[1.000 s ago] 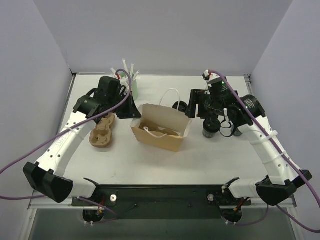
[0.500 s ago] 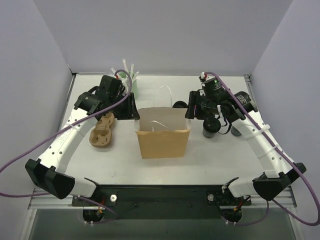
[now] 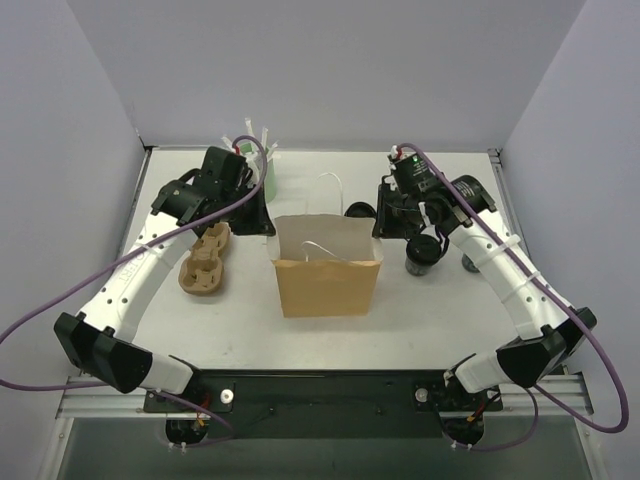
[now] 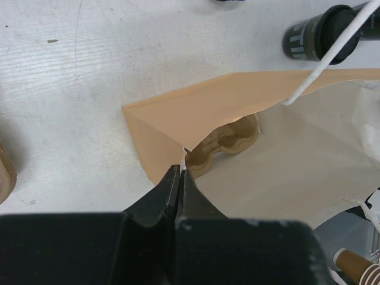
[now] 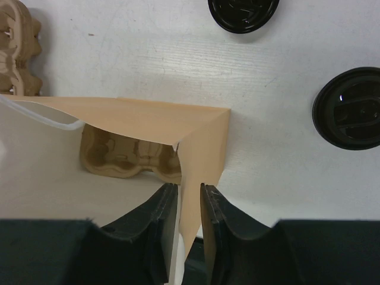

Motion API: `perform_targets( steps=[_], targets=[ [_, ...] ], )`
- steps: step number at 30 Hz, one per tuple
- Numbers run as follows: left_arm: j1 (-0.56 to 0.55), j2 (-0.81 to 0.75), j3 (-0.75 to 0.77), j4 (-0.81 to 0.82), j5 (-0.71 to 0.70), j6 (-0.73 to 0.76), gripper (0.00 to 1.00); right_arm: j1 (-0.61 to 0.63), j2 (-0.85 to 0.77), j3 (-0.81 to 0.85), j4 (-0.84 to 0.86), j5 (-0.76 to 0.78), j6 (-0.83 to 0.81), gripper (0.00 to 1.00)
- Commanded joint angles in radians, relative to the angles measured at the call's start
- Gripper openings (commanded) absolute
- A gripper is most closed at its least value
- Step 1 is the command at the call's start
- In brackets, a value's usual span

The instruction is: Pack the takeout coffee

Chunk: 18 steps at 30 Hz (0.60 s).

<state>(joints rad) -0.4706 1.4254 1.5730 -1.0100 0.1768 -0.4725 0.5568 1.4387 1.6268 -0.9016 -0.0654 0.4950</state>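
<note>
Left side pinched: left fingers grasp brown paper bag [image 3: 328, 285] rim, right fingers still part open around it; bag now upright, open for black disposable cup [image 3: 422, 255] beyond right fingers.

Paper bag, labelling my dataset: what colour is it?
Plain tan-brown; the paper bag shows best in the top external view.

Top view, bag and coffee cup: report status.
Left fingers shut on bag rim; right fingers still part open around opposite rim. Coffee cup on table right of bag, not packed. Cup carrier lies inside bag.
</note>
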Motion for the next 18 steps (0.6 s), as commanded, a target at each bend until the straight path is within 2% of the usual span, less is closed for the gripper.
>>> perform_targets(
  steps=[1, 6, 11, 15, 18],
  targets=[
    [-0.005, -0.016, 0.035, 0.085, 0.047, 0.035, 0.00, -0.006, -0.017, 0.114, -0.040, -0.004, 0.002, 0.26],
    [-0.005, -0.121, -0.094, 0.215, 0.056, 0.093, 0.00, -0.038, -0.093, 0.159, -0.042, -0.014, 0.013, 0.41],
    [-0.008, -0.296, -0.286, 0.482, 0.133, 0.152, 0.00, -0.078, -0.167, 0.093, -0.040, 0.041, -0.016, 0.57],
    [-0.013, -0.419, -0.485, 0.666, 0.199, 0.175, 0.00, -0.089, -0.236, -0.010, -0.030, 0.147, -0.022, 0.57],
    [-0.017, -0.525, -0.588, 0.779, 0.219, 0.206, 0.00, -0.106, -0.279, -0.093, -0.014, 0.147, -0.030, 0.57]
  ],
)
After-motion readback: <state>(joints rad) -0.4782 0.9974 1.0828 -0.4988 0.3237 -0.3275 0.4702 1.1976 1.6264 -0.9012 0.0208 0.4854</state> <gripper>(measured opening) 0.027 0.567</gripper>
